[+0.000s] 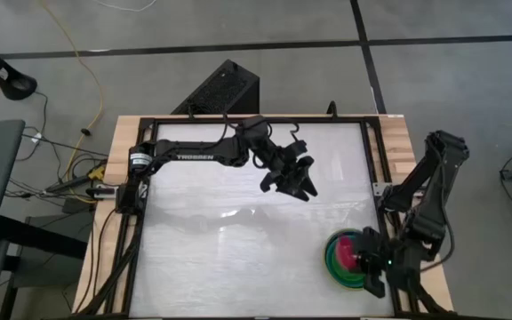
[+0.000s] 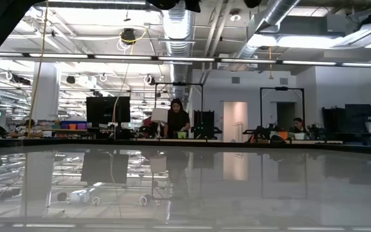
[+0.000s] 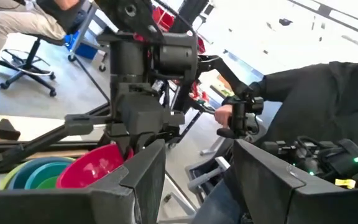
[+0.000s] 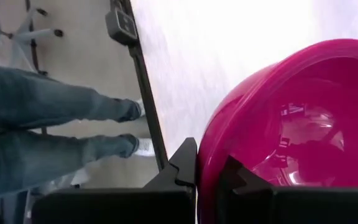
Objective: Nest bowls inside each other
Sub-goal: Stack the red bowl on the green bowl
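Bowls are the matter here, and going left to right across the high view the table [image 1: 203, 258] is bare on its left and middle. Above its centre hangs the left gripper [image 1: 293, 182], lifted clear of the surface, its 2 fingers partly open with nothing between them. Its own wrist camera looks across to the stack, where yellow-green, light blue and teal rims show under the magenta pink bowl [image 3: 95, 169].

Further right, near the table's front right corner, sits the stack of bowls [image 1: 348, 260], green rim outermost and the pink bowl held tilted above it. I cannot count all 5 rims from above. The right gripper [image 4: 207, 171] is at the stack's right side, its fingers pinched nearly together on the rim of the magenta pink bowl, 1 finger outside the wall and 1 inside.

Judging by their look, these are thin, plain plastic: light, stiff enough to keep their shape, and glossy, so likely slippery. The rim is the natural place to take hold, with the wall between the fingers. A light bowl could tip or drag its neighbours when released, so letting go gently seems wise. Nesting looks close to done, once the pink bowl sits fully down.
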